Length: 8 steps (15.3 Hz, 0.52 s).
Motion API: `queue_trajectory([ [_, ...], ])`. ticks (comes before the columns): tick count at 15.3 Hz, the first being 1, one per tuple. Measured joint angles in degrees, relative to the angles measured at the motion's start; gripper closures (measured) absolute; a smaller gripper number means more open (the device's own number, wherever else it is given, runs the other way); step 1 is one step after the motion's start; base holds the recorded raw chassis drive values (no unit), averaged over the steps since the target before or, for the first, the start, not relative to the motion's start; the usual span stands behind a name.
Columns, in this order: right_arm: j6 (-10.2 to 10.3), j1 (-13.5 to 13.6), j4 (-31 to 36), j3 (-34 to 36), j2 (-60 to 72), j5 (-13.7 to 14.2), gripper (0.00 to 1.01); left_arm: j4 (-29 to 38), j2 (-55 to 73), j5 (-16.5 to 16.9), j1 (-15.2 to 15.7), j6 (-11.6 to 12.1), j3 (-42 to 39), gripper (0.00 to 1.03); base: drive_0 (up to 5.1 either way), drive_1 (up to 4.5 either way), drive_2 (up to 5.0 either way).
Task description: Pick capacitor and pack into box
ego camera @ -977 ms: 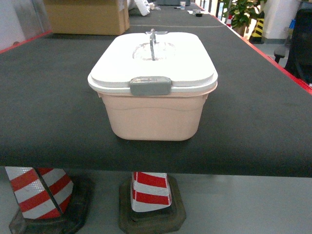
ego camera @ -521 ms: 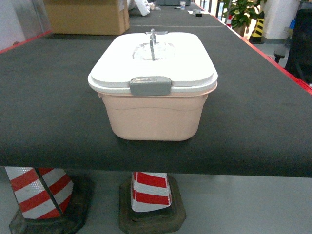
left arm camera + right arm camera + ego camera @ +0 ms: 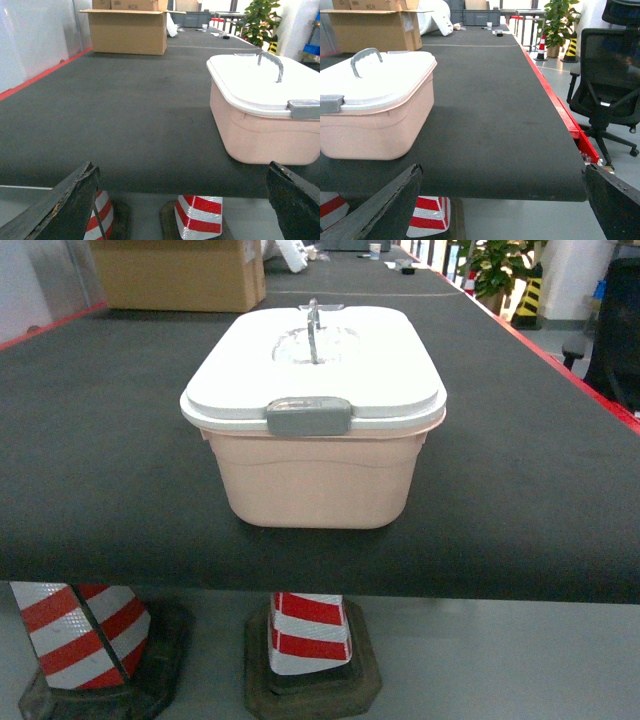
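The box (image 3: 318, 480), a pale pink tub, stands near the front edge of the black table (image 3: 110, 470). Its white lid (image 3: 360, 370) is down, with the grey latch (image 3: 308, 416) facing me and the grey handle (image 3: 313, 325) upright. No capacitor shows in any view. Neither gripper appears in the head view. My left gripper (image 3: 181, 167) is open and empty in front of the table edge, with the box (image 3: 260, 130) to its right. My right gripper (image 3: 502, 169) is also open and empty, with the box (image 3: 375, 125) to its left.
A brown cardboard carton (image 3: 180, 275) sits at the far left of the table. Red-and-white cones (image 3: 75, 635) (image 3: 310, 635) stand under the front edge. An office chair (image 3: 607, 75) and a plant (image 3: 557, 22) are beyond the table's red right edge (image 3: 555, 95).
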<state>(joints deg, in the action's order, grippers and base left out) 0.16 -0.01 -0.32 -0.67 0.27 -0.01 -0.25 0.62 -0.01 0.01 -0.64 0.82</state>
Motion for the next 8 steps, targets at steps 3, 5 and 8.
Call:
queue_trajectory([
  [3, 0.0, 0.0, 0.0, 0.0, 0.0, 0.0, 0.03, 0.0, 0.0, 0.0, 0.0, 0.0, 0.0, 0.05, 0.0, 0.00, 0.0],
  [5, 0.0, 0.0, 0.0, 0.0, 0.0, 0.0, 0.03, 0.0, 0.0, 0.0, 0.0, 0.0, 0.0, 0.05, 0.0, 0.00, 0.0],
  [8, 0.0, 0.0, 0.0, 0.0, 0.0, 0.0, 0.03, 0.0, 0.0, 0.0, 0.0, 0.0, 0.0, 0.05, 0.0, 0.00, 0.0],
])
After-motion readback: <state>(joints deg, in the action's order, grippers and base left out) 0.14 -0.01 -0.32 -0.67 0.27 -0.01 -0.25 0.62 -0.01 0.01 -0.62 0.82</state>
